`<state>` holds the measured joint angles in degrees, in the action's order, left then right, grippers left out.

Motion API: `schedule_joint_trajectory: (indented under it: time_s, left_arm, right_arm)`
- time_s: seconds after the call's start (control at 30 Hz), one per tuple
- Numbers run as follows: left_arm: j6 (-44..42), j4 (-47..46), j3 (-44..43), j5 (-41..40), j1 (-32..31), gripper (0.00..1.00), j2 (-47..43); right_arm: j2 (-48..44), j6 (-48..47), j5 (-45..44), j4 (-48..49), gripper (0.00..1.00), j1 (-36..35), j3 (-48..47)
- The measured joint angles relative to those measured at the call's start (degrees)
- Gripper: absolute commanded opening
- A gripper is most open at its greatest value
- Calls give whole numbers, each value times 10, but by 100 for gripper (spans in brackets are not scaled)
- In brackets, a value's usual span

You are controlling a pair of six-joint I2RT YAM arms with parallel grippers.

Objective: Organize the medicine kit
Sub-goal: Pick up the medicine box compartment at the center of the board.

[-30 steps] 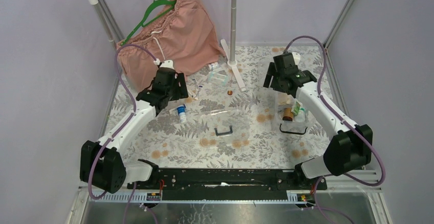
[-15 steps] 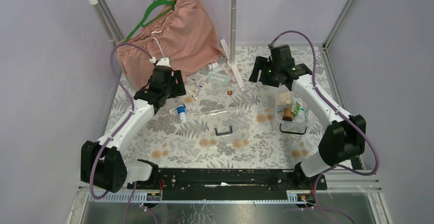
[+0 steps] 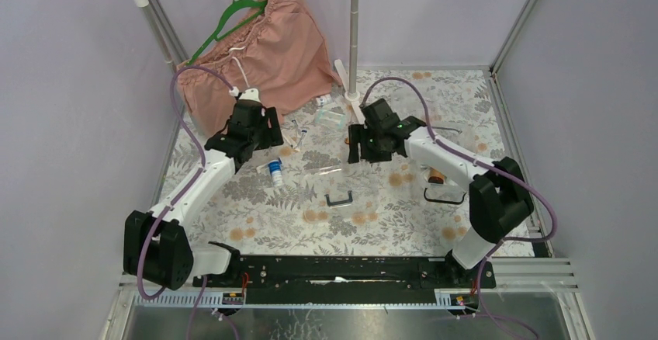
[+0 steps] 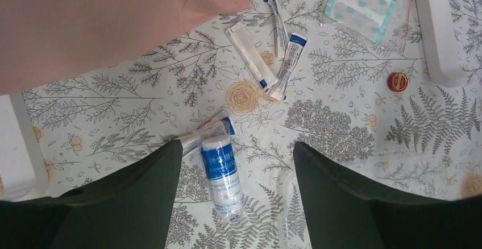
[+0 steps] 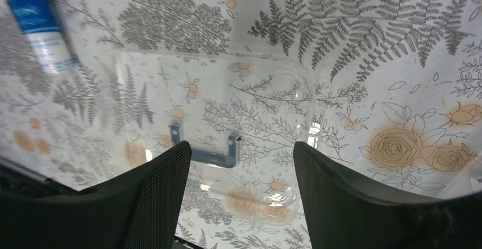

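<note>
- While several supplies are lying loose on the floral table (image 3: 372, 223), the task is looking only partly done. The clear box (image 3: 452, 180) is sitting at the right side, holding a brown bottle (image 3: 436, 175) and a few items I cannot make out.
- The clear lid (image 3: 339, 185) is lying off the box, flat near the table's centre, with its black handle (image 3: 339, 198) facing up. The box is standing open, apart from the lid.
- By my reading, these are waiting outside the box: the bandage roll (image 4: 223, 172), the thin sachets (image 4: 267, 61), the plaster packet (image 4: 361, 1) and the small red tin (image 4: 397, 82). All are lying towards the left and far side, near the pink shorts (image 4: 113, 21).
- The left gripper (image 4: 238, 144) is hovering above the bandage roll, jaws spread wide and gripping nothing. In its wrist view the roll is showing in the gap between the fingers, nearer the left one, with no contact visible.
- The right gripper (image 5: 241, 145) is hanging over the lid, jaws apart and empty. The lid's handle is showing between the fingers, close to the left one, with no touching seen.
- Judgement: loading is looking less than half complete, and the lid is not yet going back on.
</note>
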<state>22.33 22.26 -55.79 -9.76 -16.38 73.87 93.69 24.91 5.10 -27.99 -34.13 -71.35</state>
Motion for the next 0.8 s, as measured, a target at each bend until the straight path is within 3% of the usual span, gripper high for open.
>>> schedule_joint_trajectory:
  time_s: [0.8]
  left_arm:
    - [1, 6, 23, -7, 0, 80, -9]
  right_arm:
    - [39, 13, -169, -42, 77, -17, 22]
